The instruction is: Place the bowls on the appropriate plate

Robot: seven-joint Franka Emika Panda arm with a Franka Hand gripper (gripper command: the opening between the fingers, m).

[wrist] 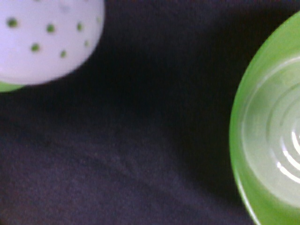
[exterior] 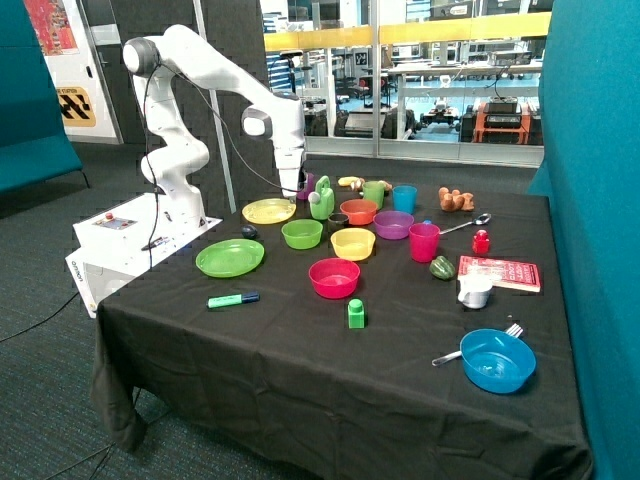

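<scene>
Black cloth covers the table [exterior: 250, 350]; outside view has the gripper [exterior: 291, 187] hanging low between the yellow plate [exterior: 269, 211] and a green watering can [exterior: 321, 199], fingers can't tell. Lime green bowl [exterior: 302, 234] and yellow bowl [exterior: 352, 243] sit just in front of it, neither on the green plate [exterior: 230, 258]. Wrist view: lime bowl's rim [wrist: 262, 140] beside the can's white spout head [wrist: 47, 40]

No text can be read anywhere: print on the red book [exterior: 499, 272] beside the white cup [exterior: 475, 291] is illegible, as is the wall poster [exterior: 50, 22]
</scene>
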